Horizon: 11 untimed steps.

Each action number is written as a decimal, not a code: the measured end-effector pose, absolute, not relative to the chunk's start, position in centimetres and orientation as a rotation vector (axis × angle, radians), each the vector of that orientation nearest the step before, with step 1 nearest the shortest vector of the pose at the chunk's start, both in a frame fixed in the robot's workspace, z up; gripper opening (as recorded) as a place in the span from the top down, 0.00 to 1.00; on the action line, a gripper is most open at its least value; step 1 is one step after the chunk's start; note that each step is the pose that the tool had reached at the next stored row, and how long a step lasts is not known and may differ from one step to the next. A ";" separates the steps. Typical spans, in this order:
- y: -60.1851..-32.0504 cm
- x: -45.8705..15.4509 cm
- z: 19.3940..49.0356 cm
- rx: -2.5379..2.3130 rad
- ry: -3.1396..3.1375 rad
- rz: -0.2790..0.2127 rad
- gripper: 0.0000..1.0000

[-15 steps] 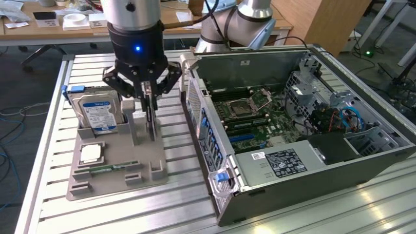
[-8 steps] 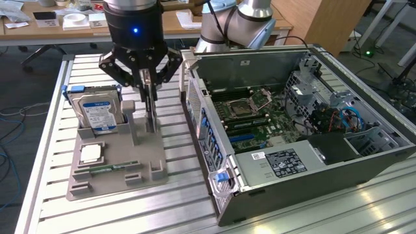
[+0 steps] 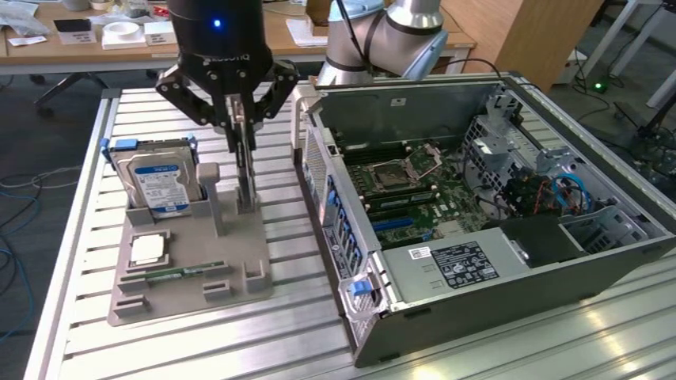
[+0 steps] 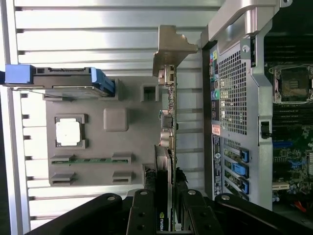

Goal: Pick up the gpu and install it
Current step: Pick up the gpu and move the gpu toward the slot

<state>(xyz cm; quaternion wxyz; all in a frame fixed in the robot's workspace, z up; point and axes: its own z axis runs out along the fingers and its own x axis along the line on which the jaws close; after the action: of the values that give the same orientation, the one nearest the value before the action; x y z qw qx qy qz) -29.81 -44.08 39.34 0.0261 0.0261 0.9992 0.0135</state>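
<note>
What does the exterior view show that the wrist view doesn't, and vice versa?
Exterior: the arm behind the open computer case, the labelled power supply, a background desk. Wrist: the gpu's silver bracket seen edge-on, the case's perforated rear panel. Both: end effector closed on the upright gpu, hard drive, grey parts holder, motherboard socket.

The thin, flat gpu [image 3: 246,170] [image 4: 168,142], a green circuit board with a dark face and a bent silver metal bracket at one end, stands upright and shows edge-on. The black gripper [image 3: 241,127] clamps its upper part. Its lower end sits at the far right corner of the grey plastic holder [image 3: 180,297], on the exterior view's left of the open computer case [image 3: 325,198].
</note>
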 end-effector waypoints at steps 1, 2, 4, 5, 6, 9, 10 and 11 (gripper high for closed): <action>-44.1 -29.8 39.5 0.081 3.088 0.042 0.74; -44.1 -29.8 39.7 0.081 3.088 0.042 0.74; -44.1 -29.8 39.9 0.081 3.087 0.042 0.74; -44.1 -29.8 40.0 0.081 3.087 0.041 0.74; -44.1 -29.8 40.1 0.081 3.087 0.041 0.74; -44.1 -29.8 40.5 0.080 3.087 0.041 0.74; -44.1 -29.8 40.6 0.081 3.087 0.041 0.74; -44.1 -29.8 40.7 0.080 3.087 0.041 0.74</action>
<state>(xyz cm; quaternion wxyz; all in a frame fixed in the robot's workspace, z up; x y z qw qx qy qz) -29.81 -44.07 40.72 0.0266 0.0261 0.9992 0.0134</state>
